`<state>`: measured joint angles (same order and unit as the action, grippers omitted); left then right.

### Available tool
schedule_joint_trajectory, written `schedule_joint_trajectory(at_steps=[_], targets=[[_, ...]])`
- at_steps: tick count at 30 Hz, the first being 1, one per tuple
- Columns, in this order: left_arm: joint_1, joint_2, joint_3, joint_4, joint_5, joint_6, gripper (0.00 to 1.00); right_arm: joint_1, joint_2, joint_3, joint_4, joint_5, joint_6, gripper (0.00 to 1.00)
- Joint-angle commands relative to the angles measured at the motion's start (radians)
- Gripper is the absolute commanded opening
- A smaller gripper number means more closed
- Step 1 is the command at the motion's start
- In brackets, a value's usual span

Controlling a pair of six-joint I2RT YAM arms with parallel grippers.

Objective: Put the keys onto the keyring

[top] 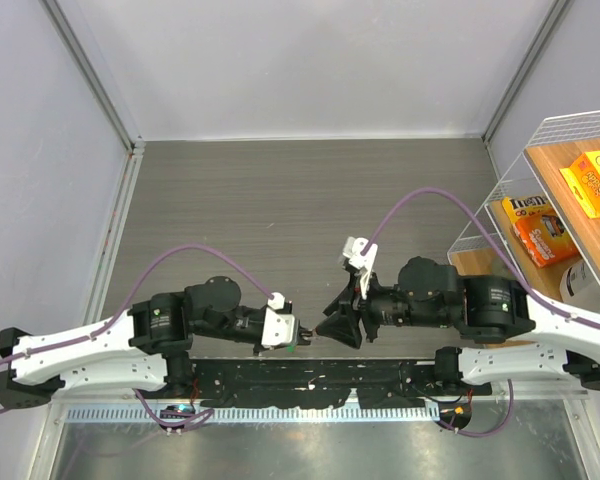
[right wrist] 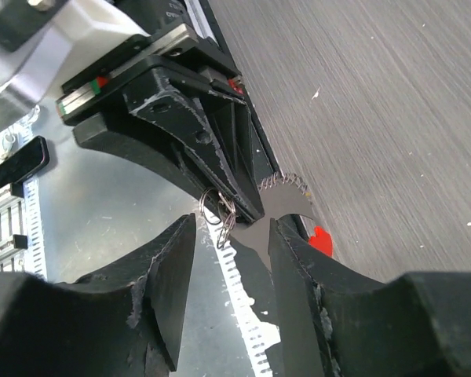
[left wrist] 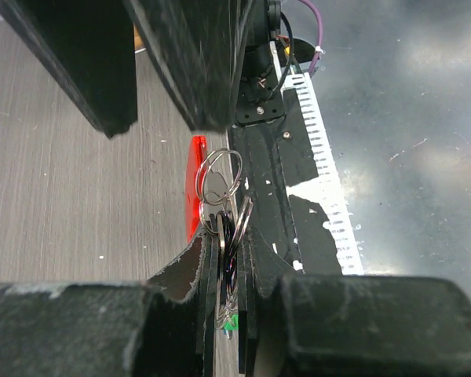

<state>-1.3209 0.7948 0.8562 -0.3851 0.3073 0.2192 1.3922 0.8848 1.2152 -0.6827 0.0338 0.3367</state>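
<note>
While the left jaws are clamped shut on the keys (left wrist: pixel 226 247), the keyring (left wrist: pixel 220 177) sticks out past their tips, at the near edge of the counter (top: pixel 280 200). Green plastic shows low in the bunch. Right jaws stand apart, gripping nothing, facing the left tips, with the ring just ahead of their gap. One toothed blade (right wrist: pixel 286 195) sits close to a right finger; contact unclear. A red piece (left wrist: pixel 196 184) shows just beside the ring.

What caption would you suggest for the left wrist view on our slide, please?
Left gripper clamped on the keyring, its loops presented toward the open right gripper.
</note>
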Motion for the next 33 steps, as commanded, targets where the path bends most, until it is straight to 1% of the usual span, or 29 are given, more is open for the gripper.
schedule_joint_trajectory(at_steps=[1, 10, 18, 22, 24, 26, 27, 28, 29, 31, 33], targets=[[-0.014, 0.003, 0.066, 0.003, -0.002, 0.032, 0.00, 0.001, 0.028, 0.020, 0.005, 0.012, 0.051, 0.48], [-0.023, 0.000, 0.064, -0.012, -0.025, 0.046, 0.00, 0.001, 0.063, 0.026, -0.017, -0.006, 0.067, 0.40], [-0.024, -0.005, 0.061, -0.009, -0.033, 0.049, 0.00, 0.002, 0.088, 0.032, -0.032, -0.020, 0.068, 0.36], [-0.026, -0.005, 0.060, -0.008, -0.036, 0.049, 0.00, 0.001, 0.094, 0.037, -0.031, -0.018, 0.068, 0.32], [-0.029, -0.006, 0.060, -0.006, -0.036, 0.049, 0.00, -0.001, 0.097, 0.040, -0.031, -0.018, 0.068, 0.28], [-0.028, -0.006, 0.057, -0.006, -0.037, 0.048, 0.00, 0.001, 0.095, 0.040, -0.029, -0.018, 0.068, 0.18], [-0.028, -0.008, 0.055, -0.005, -0.040, 0.048, 0.00, 0.001, 0.095, 0.041, -0.031, -0.018, 0.065, 0.16], [-0.028, -0.008, 0.053, -0.005, -0.040, 0.048, 0.00, 0.002, 0.094, 0.038, -0.026, -0.020, 0.067, 0.10], [-0.028, -0.009, 0.053, -0.005, -0.040, 0.048, 0.00, 0.002, 0.094, 0.038, -0.026, -0.018, 0.067, 0.08], [-0.029, -0.012, 0.050, 0.002, -0.046, 0.046, 0.00, 0.001, 0.089, 0.030, -0.014, -0.018, 0.064, 0.06], [-0.029, -0.017, 0.047, 0.006, -0.053, 0.045, 0.00, 0.001, 0.085, 0.023, 0.002, -0.063, 0.061, 0.06]])
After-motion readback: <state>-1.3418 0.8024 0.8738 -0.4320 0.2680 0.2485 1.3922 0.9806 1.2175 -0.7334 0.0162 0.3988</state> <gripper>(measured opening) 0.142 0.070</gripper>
